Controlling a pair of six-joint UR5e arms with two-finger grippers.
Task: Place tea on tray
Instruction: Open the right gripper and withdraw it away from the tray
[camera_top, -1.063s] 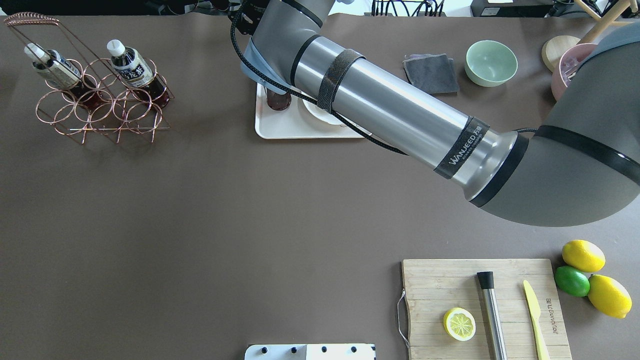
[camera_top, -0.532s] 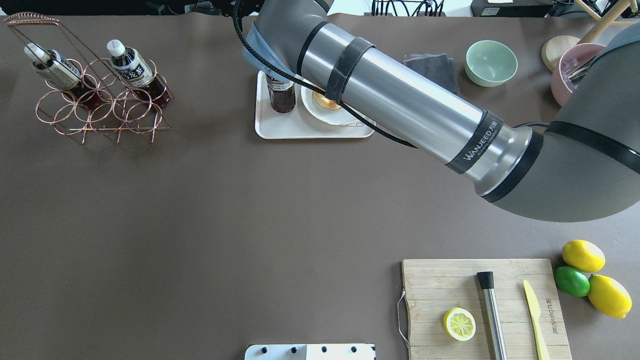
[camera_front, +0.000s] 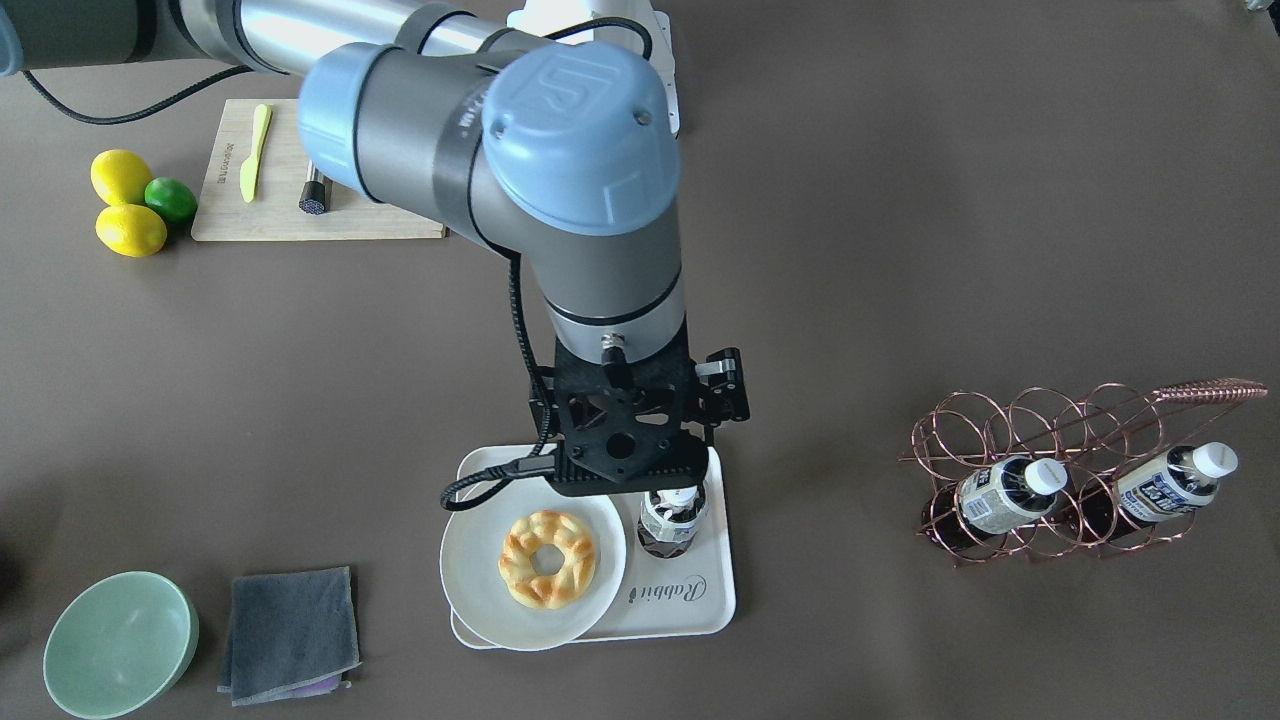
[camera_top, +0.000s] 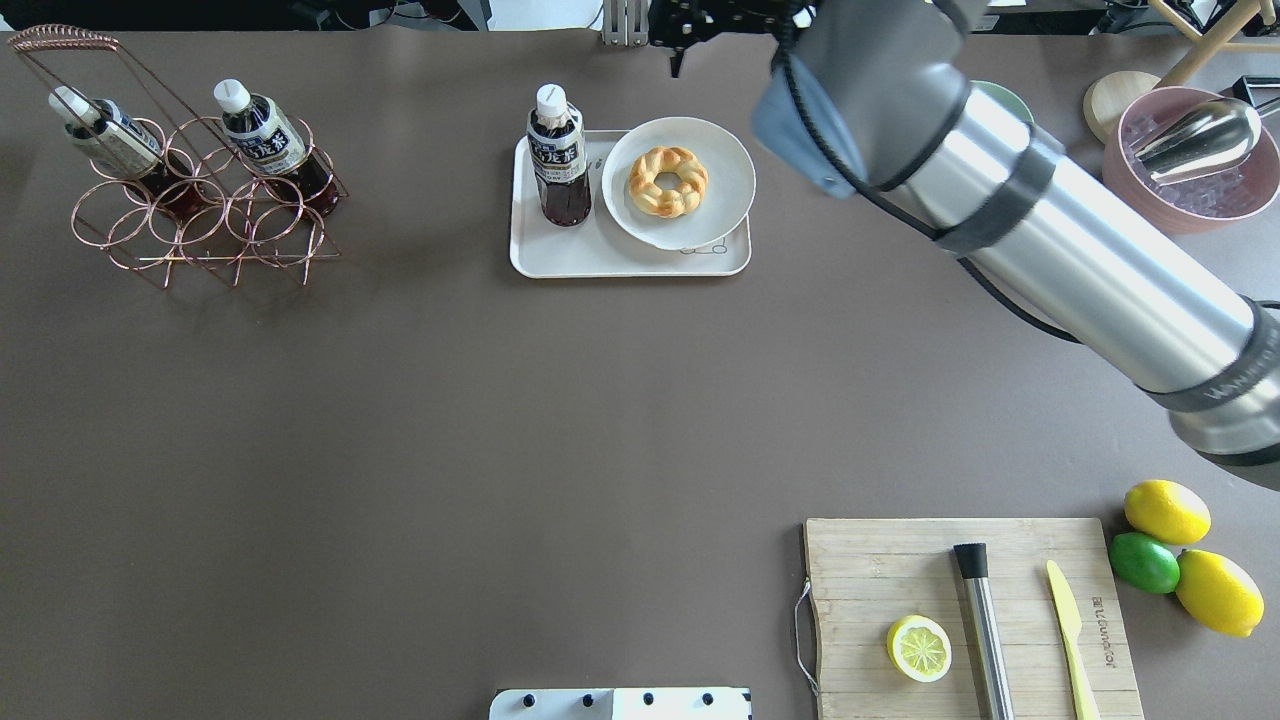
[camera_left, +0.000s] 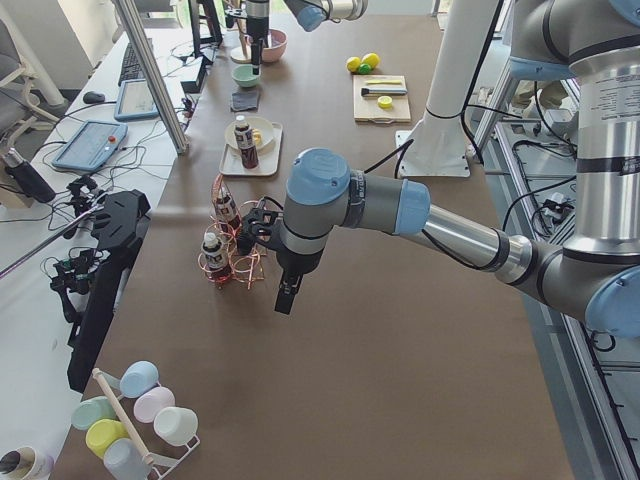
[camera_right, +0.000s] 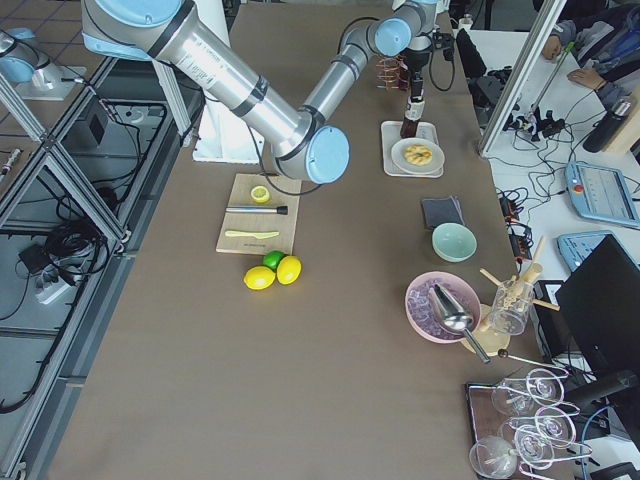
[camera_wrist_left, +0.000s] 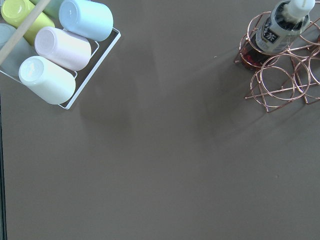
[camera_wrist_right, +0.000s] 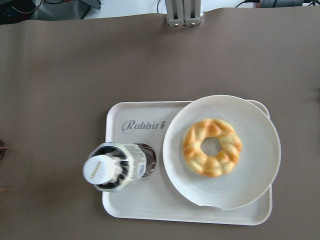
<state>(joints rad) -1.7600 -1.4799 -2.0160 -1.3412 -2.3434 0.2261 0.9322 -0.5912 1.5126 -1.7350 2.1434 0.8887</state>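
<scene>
The tea bottle (camera_top: 558, 155) stands upright and free on the left end of the off-white tray (camera_top: 620, 262), beside the grey word "Rabbit". It also shows in the front view (camera_front: 672, 520) and in the right wrist view (camera_wrist_right: 117, 166), seen from straight above. My right gripper (camera_top: 718, 20) hangs high over the tray, well clear of the bottle, open and empty. My left gripper (camera_left: 287, 298) shows only in the exterior left view, beside the copper rack (camera_left: 235, 265); I cannot tell if it is open or shut.
A round plate (camera_top: 735, 170) with a doughnut (camera_top: 667, 181) fills the tray's right part. The copper rack (camera_top: 200, 220) holds two more bottles (camera_top: 265, 130). A cutting board (camera_top: 970, 610), lemons (camera_top: 1165, 510), pink ice bowl (camera_top: 1190, 160), green bowl (camera_front: 120, 640) and grey cloth (camera_front: 290, 630) lie around.
My right arm has lifted and swung right, uncovering the bottle and the plate. The bottle stays standing on the tray.
</scene>
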